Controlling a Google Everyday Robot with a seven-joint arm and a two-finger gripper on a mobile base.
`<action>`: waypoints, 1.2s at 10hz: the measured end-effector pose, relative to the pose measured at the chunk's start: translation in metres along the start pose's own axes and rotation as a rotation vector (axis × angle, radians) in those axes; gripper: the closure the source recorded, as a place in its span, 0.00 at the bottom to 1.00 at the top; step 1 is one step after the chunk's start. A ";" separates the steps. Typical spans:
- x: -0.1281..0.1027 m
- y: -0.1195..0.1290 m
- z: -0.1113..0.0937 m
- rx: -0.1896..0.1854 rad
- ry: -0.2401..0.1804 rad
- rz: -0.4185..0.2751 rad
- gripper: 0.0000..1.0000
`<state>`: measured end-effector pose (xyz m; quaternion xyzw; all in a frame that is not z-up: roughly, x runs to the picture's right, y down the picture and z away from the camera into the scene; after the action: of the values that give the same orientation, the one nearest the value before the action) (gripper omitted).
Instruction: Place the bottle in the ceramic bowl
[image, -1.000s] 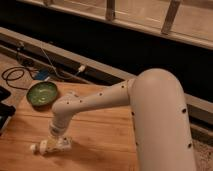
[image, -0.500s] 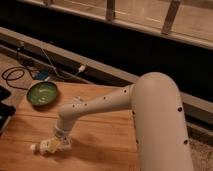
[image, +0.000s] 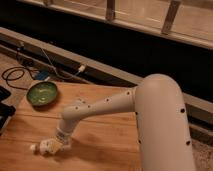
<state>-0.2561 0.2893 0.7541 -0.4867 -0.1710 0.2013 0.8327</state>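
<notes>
Wooden tabletop (image: 102, 146) bearing one bottle (image: 45, 146) right at the gripper (image: 60, 144), partly hidden by it, grip impossible to tell, and one ceramic bowl (image: 42, 93) well apart beyond it.

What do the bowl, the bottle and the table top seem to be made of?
Bowl: likely glazed ceramic, since it is glossy green with a darker rim. Bottle: probably plastic, dull white with a pale label. It lies on the table, and the gripper is down at it, near the table's near edge. Table top: apparently wood, warm brown and matte.
</notes>
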 end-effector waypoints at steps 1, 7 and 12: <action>-0.001 0.000 -0.001 0.001 0.000 -0.002 0.62; 0.000 0.004 -0.005 0.044 -0.021 0.021 1.00; -0.051 -0.024 -0.109 0.244 0.029 0.106 1.00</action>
<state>-0.2431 0.1724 0.7196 -0.3930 -0.1074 0.2574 0.8762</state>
